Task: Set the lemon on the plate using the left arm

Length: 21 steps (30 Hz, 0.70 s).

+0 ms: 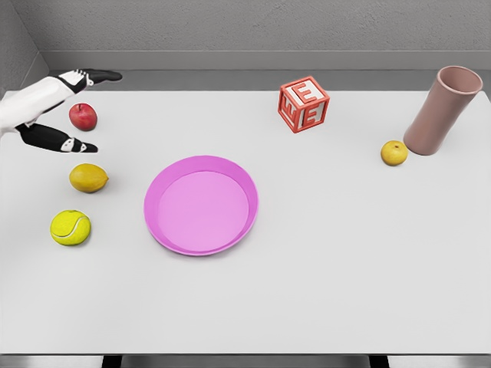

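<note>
Plain magenta-pink round plate (201, 205); dull yellow lemon (88, 178); fluorescent yellow-green tennis ball (70, 228); glossy red apple (83, 116); red-edged, red-lettered white cube (304, 104); dusty-pink cup (443, 110).

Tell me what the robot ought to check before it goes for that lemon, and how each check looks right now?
1. Left hand free to grasp: ok, fingers spread and holding nothing.
2. Lemon reachable: ok, it lies just in front of the hand, uncovered.
3. Room around the lemon: ok, the red apple and tennis ball sit apart from it, though both are near enough to be nudged.
4. Right target picked: ok, but the orange fruit by the pink cup looks similar.
5. Pink plate ready: ok, nothing lies in it.
6. Right arm out of the way: cannot tell, it is not in view.
</note>
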{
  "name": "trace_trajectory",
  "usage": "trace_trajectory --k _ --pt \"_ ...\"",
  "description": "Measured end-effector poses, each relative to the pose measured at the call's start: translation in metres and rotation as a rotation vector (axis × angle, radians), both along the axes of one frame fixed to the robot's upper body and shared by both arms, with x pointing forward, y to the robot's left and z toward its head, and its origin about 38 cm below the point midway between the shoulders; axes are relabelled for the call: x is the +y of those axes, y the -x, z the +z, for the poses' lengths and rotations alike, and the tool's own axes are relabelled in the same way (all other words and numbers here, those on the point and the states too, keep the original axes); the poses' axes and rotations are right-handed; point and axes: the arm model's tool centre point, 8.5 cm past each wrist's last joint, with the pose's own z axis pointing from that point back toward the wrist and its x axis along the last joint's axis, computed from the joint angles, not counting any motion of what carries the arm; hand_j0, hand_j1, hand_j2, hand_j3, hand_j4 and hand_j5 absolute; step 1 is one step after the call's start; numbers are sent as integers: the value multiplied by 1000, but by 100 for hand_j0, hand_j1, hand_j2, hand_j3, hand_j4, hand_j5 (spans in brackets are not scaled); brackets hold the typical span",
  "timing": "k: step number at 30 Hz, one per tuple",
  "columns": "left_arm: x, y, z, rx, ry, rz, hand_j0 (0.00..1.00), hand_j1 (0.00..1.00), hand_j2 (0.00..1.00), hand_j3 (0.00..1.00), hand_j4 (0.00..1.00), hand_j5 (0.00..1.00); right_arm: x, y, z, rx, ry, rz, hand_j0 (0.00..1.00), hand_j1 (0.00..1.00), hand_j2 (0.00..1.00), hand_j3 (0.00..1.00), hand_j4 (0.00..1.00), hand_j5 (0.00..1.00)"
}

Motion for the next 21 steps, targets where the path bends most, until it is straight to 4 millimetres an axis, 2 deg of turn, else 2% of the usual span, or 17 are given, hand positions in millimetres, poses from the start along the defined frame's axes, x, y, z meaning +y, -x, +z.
trace_trajectory --k 5,9,21 --pt "2 6 2 -1 -26 -6 100 100 100 100 100 100 0 1 0 2 0 0 100 100 100 100 100 100" --pt "7 24 -21 59 -66 -13 100 100 100 100 100 100 0 0 0 0 0 1 100 100 100 100 100 100" --pt "13 24 -35 36 -359 39 100 100 100 100 100 100 0 0 0 0 0 1 100 100 100 100 100 100"
